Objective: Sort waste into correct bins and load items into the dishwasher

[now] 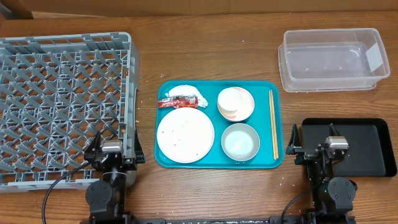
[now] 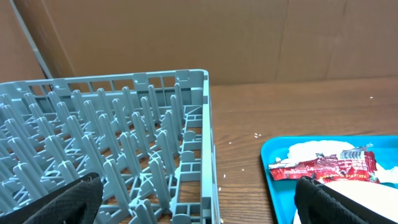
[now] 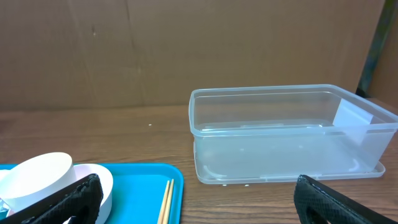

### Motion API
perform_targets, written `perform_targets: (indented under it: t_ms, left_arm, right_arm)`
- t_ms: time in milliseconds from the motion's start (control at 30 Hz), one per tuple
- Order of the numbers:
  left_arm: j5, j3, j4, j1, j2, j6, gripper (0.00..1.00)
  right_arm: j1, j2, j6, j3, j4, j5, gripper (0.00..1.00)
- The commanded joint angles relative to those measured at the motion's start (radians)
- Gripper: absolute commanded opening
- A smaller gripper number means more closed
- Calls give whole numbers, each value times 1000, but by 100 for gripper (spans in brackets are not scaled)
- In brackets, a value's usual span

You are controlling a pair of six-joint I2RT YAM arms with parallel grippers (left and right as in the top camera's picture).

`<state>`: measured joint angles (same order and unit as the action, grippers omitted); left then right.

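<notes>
On the teal tray (image 1: 211, 158) lie a crumpled white napkin (image 1: 182, 91), a red foil wrapper (image 1: 178, 101), a white plate (image 1: 185, 135) with rice crumbs, a white-pink bowl holding a white cup (image 1: 236, 102), a grey-blue bowl (image 1: 240, 141) and wooden chopsticks (image 1: 273, 124). The grey dish rack (image 1: 62, 102) stands at the left. The clear tub (image 1: 333, 59) is at the back right and the black tray (image 1: 367, 143) at the front right. My left gripper (image 1: 112, 149) is open and empty at the rack's front right corner. My right gripper (image 1: 328, 146) is open and empty over the black tray.
The left wrist view shows the rack's wall (image 2: 196, 124) and the wrapper (image 2: 323, 167) on the teal tray's corner (image 2: 273, 186). The right wrist view shows the tub (image 3: 286, 134), the chopsticks (image 3: 166, 200) and the cup (image 3: 37, 180). Brown cardboard stands behind the table.
</notes>
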<state>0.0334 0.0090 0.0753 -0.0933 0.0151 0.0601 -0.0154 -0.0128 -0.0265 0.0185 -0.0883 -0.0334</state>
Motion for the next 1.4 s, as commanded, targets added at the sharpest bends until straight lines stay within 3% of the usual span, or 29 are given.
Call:
perform_targets:
  t_ms: [0, 267, 367, 433, 467, 600, 767, 833, 967, 1033, 1100, 1267, 1300, 1333, 1367]
  left_arm:
    - [-7, -4, 2, -2, -9, 15, 100]
    - [-6, -4, 2, -2, -9, 14, 100]
    - [75, -4, -6, -2, -9, -87, 100]
    - [255, -3, -44, -2, -9, -280, 100]
    - [446, -3, -85, -2, -9, -458, 100]
    - [898, -3, -188, -2, -9, -972, 100]
    - [945, -3, -212, -2, -9, -1559, 100]
    - [923, -3, -367, -2, -9, -1716, 100]
    - [791, 32, -855, -5, -9, -1717, 100]
    - [760, 105, -819, -10, -8, -1711, 100]
    - [789, 221, -650, -11, 6, -1625, 100]
    - [895, 628, -155, -11, 170, -1118, 100]
    - [903, 729, -32, -11, 230, -1001, 100]
    - [902, 928, 235, -11, 353, -811, 100]
    - [899, 1042, 399, -11, 428, -713, 100]
  right_arm:
    - [-7, 10, -4, -10, 7, -7, 100]
    - [-7, 10, -4, -10, 7, -7, 100]
    - [-7, 10, -4, -10, 7, -7, 100]
    - [-7, 10, -4, -10, 7, -7, 100]
    - [-7, 10, -4, -10, 7, -7, 100]
    - [-7, 10, -4, -10, 7, -7, 100]
    - [-7, 10, -4, -10, 7, -7, 100]
    - [-7, 10, -4, -10, 7, -7, 100]
    - [-7, 10, -4, -10, 7, -7, 100]
    - [-7, 10, -4, -10, 7, -7, 100]
    - [-7, 10, -4, -10, 7, -7, 100]
    - [-7, 10, -4, -10, 7, -7, 100]
    - [-7, 10, -4, -10, 7, -7, 100]
    - [-7, 10, -4, -10, 7, -7, 100]
    - [-7, 10, -4, -10, 7, -7, 100]
